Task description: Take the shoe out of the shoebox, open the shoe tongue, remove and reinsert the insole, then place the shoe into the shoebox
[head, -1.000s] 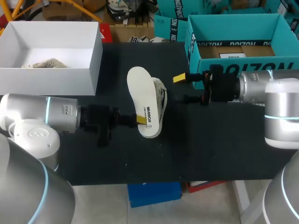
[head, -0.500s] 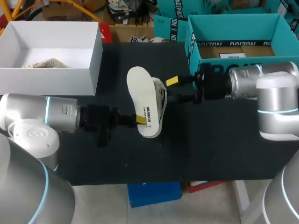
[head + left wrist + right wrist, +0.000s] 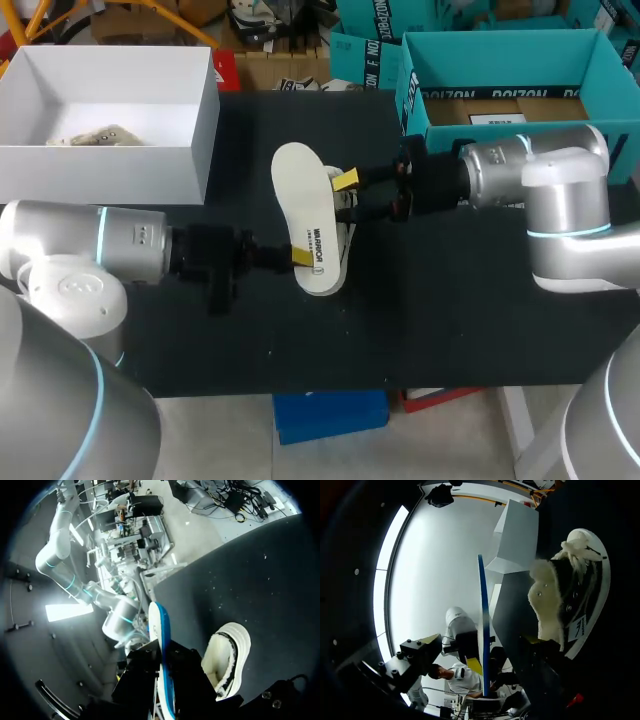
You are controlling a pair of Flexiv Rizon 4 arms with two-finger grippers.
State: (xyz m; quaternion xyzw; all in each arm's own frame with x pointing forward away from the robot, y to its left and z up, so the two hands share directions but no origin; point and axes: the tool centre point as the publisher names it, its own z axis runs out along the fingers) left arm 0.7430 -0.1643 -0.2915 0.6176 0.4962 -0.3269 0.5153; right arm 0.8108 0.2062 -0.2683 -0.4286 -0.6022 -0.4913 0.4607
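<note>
My left gripper (image 3: 297,256) is shut on the heel end of a white insole (image 3: 298,205), holding it flat, printed face up, over the black table. Seen from the left wrist, the insole (image 3: 160,640) shows blue-backed between that gripper's black fingers. The white fleece-lined shoe (image 3: 345,218) lies just right of the insole, also seen as the shoe (image 3: 227,655) and the shoe (image 3: 565,595). My right gripper (image 3: 348,198) is open at the insole's right edge, above the shoe. In the right wrist view the insole (image 3: 482,615) shows edge-on between the spread fingers (image 3: 422,647).
An open white shoebox (image 3: 190,130) with the other shoe inside stands at the back left. A teal box (image 3: 415,90) stands at the back right, close behind my right arm. The black mat (image 3: 430,320) lies bare in front.
My right gripper has moved left from beside the teal box up to the insole, staying open. The left gripper and the insole have not moved.
</note>
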